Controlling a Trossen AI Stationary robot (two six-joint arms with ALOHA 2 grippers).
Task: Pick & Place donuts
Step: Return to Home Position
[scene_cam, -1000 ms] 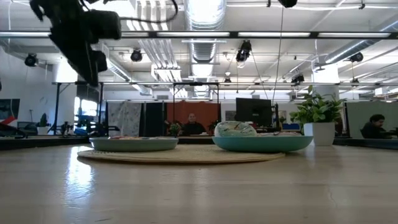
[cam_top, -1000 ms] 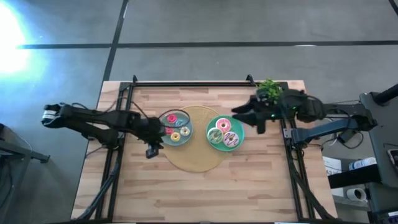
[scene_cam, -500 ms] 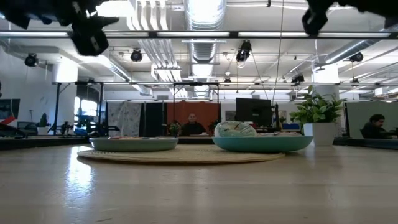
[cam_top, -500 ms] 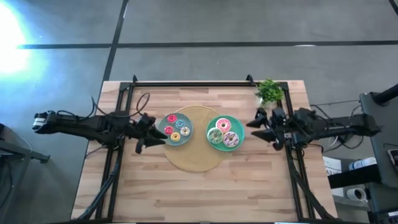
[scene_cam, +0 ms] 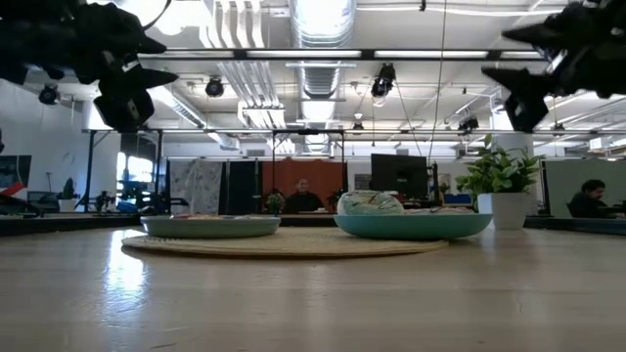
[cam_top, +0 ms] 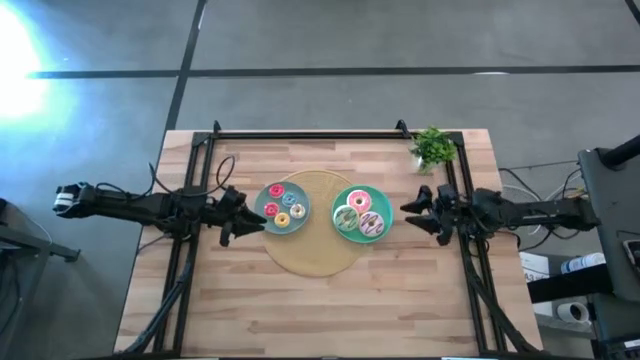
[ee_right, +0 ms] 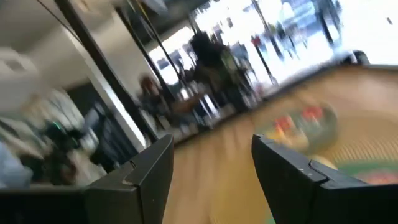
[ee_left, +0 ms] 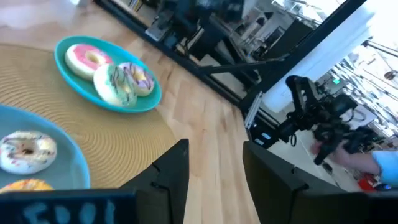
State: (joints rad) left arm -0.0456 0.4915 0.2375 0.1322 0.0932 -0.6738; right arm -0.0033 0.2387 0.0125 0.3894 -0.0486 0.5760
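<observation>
Retreat: I lifted dark left claw [cam_top: 238, 214] and drew dark right claw [cam_top: 413, 216] back toward wooden tabletop's [cam_top: 330, 310] right edge | both gaped, empty | small iced toy donuts [cam_top: 352, 217] sat plated, job looked finished.

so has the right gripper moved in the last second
Yes. In the high view the right gripper has drawn back toward the picture's right, away from the teal plate, and now sits farther from the plant.

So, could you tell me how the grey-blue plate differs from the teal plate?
Colour: the grey-blue plate is duller, the teal plate brighter. Load: the grey-blue plate holds several small donuts, the teal plate three larger donuts. Side: the grey-blue plate lies by the left gripper, the teal plate by the right gripper. Both are round and sit on the woven mat.
</observation>
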